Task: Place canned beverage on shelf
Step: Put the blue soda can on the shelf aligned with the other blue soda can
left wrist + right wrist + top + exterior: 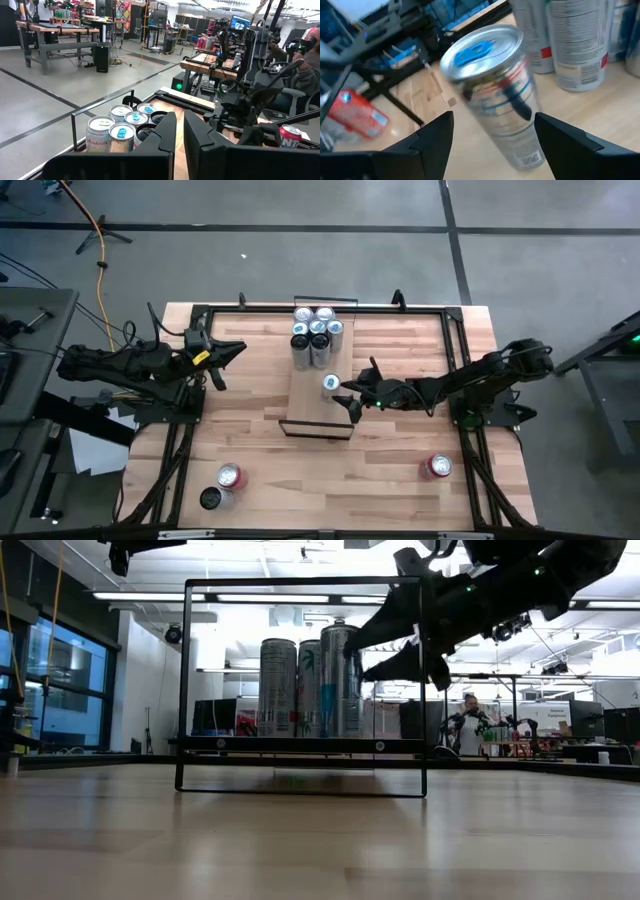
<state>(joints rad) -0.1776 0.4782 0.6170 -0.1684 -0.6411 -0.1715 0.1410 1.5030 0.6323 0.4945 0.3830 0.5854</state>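
Note:
The shelf (312,405) is a narrow light-wood plank at the table's middle, with a thin black frame (300,585) at its near end. A silver can with a blue tab (331,384) stands upright on the plank; it also shows in the right wrist view (495,100) and the low view (340,680). My right gripper (350,393) is open, just right of this can, with one finger on each side of it (492,130). My left gripper (232,352) is shut and empty over the table's far left, and its fingers show in the left wrist view (180,140).
Several silver cans (316,332) stand in a cluster at the shelf's far end. A red can (231,476) and a dark can (210,498) stand at the near left, and another red can (438,467) at the near right. A person (468,725) sits in the room beyond.

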